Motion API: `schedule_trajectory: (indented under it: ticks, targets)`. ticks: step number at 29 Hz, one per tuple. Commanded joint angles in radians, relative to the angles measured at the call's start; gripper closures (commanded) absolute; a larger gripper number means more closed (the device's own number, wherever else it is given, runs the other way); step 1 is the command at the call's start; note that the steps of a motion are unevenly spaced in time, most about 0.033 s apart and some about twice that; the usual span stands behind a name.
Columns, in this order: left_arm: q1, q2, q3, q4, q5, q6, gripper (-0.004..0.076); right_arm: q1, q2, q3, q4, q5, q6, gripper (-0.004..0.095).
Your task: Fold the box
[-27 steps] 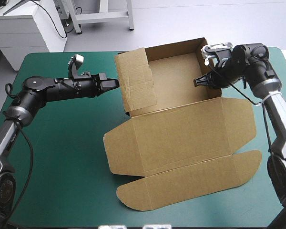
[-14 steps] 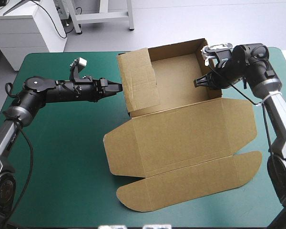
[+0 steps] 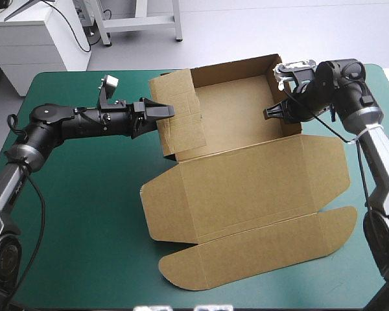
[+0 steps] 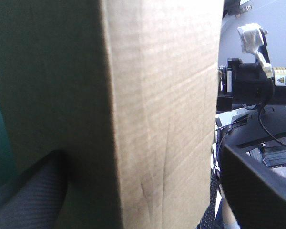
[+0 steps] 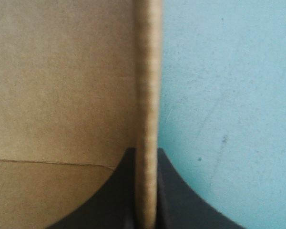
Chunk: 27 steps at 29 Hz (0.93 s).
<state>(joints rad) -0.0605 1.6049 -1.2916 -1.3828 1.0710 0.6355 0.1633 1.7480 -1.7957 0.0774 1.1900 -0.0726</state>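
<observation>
Teal-green cover [image 3: 84, 214] fills the table, and the box [image 3: 246, 181] lies on it as an open tray with its lid [image 3: 259, 175] flat on the near side. The lid's rounded tuck flap [image 3: 259, 249] lies flat at the box's nearest edge. At the far side of the box the back wall [image 3: 233, 68] stands up, with a raised wall at each end.

The left gripper [image 3: 163, 110] reaches in from the box's left and straddles the top of the left wall [image 3: 181, 120]. Its black fingers stand wide apart, one on each side of the board. In the left wrist view the brown wall [image 4: 157, 95] fills the space between them, and the gripper [image 4: 140, 155] has no grip on it.

The right gripper [image 3: 272, 111] is at the box's right wall, reaching in from the right. In its wrist view the wall's edge [image 5: 147, 71] runs straight between the fingers, which are all but closed and pinch the board between them [image 5: 145, 152]. The tray's brown inside [image 5: 62, 95] lies to one side of that edge and the cover [image 5: 219, 95] to the other.
</observation>
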Motion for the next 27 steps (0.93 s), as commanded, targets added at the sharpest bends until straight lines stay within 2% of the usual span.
schedule_trajectory:
  ticks: [1, 9, 13, 17, 21, 27]
  targets:
    - [-0.021, -0.044, -0.028, 0.009, 0.006, -0.048, 0.0105, -0.006, -0.049, -0.03, 0.02, -0.066, 0.029, 0.0908]
    - [-0.188, -0.073, -0.032, 0.364, -0.279, -0.328, 0.0105, -0.006, -0.058, -0.03, 0.02, -0.101, 0.04, 0.0907]
    - [-0.227, -0.076, -0.032, 0.436, -0.393, -0.456, 0.0106, -0.006, -0.087, -0.03, 0.018, -0.119, 0.033, 0.0907]
    - [-0.229, -0.078, -0.032, 0.429, -0.428, -0.461, 0.0108, 0.035, -0.131, -0.03, -0.067, -0.135, 0.035, 0.0907]
    - [-0.231, -0.078, -0.032, 0.423, -0.469, -0.465, 0.0143, 0.095, -0.158, -0.03, -0.15, -0.135, 0.059, 0.0907]
    - [-0.231, -0.078, -0.041, 0.425, -0.473, -0.421, 0.0164, 0.194, -0.172, -0.03, -0.321, -0.135, 0.121, 0.0908]
